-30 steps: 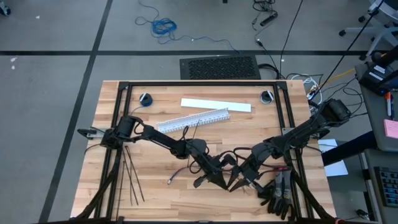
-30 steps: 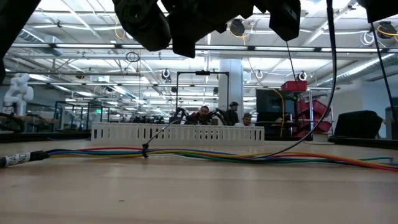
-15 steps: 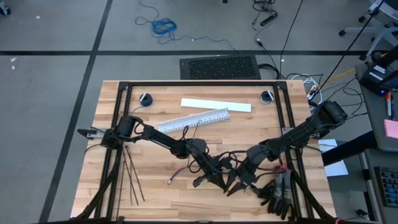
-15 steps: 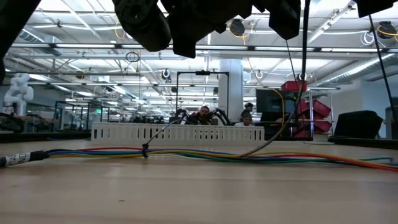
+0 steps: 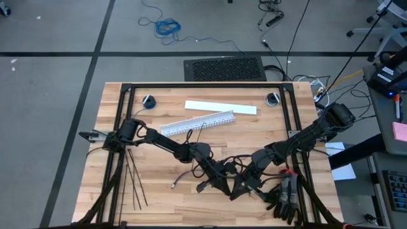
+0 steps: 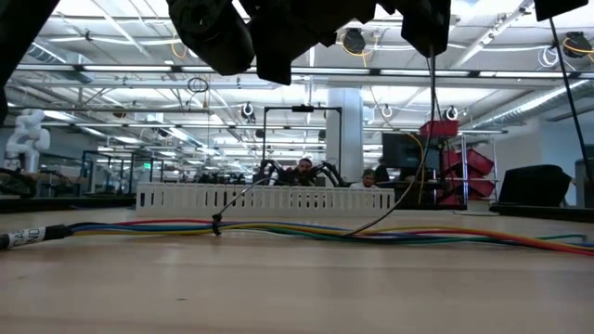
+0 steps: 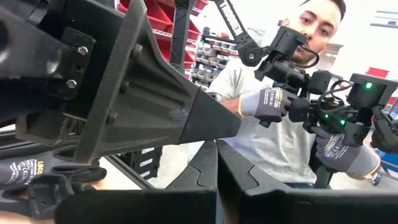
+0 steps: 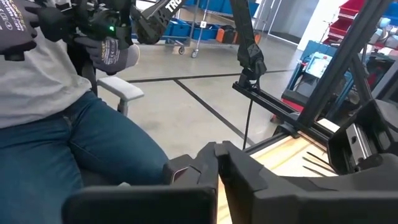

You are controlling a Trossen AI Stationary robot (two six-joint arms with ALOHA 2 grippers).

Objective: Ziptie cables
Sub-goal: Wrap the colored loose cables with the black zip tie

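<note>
The cables, a loose bundle of coloured wires with a dark tip, lie flat on the table. One ziptie sits around them, its tail sticking up. Several spare zipties lie near the left edge. My left gripper and my right gripper hover close together, both shut, above the near middle of the table. In the wrist views the left gripper and the right gripper show no gap. A thin black strand runs from up by the grippers down to the cables. My left gripper: whether it touches anything, I cannot tell; nothing shows between its fingers. My right gripper: its fingers are pressed together, and the thin black strand rises toward it, but the dark gripper bodies hide its upper end, so I cannot tell whether it has hold of it.
A white slotted duct and a white strip lie at the far side. Dark gloves and tools lie at the near right. A person in grey gloves sits just beyond the table's near edge.
My right gripper has shut and edged slightly toward the table's near side. The thin black strand has swung toward the table's left, and now meets the cables farther left. The left gripper has kept still.
</note>
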